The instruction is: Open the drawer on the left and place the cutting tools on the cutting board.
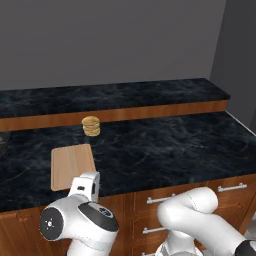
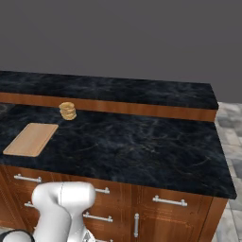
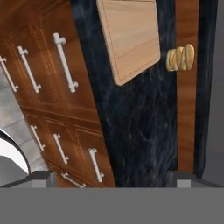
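Note:
The drawer (image 2: 23,185) is the top-left one under the counter. It is closed, and its silver bar handle (image 3: 65,62) runs beside the counter edge in the hand view. The light-tan cutting board (image 1: 72,167) (image 2: 31,139) (image 3: 129,37) lies bare on the black counter just above that drawer. My gripper (image 3: 113,180) hangs open in front of the cabinet, out from the counter edge, with nothing between its fingertips (image 3: 41,179). The cutting tools are out of view.
A small round tan stack (image 1: 90,126) (image 2: 67,110) (image 3: 180,57) stands behind the board near the raised back ledge (image 1: 115,114). Narrower drawers with silver handles (image 2: 169,201) (image 1: 232,188) fill the cabinet front to the right and below. The counter ends at the right (image 2: 226,175).

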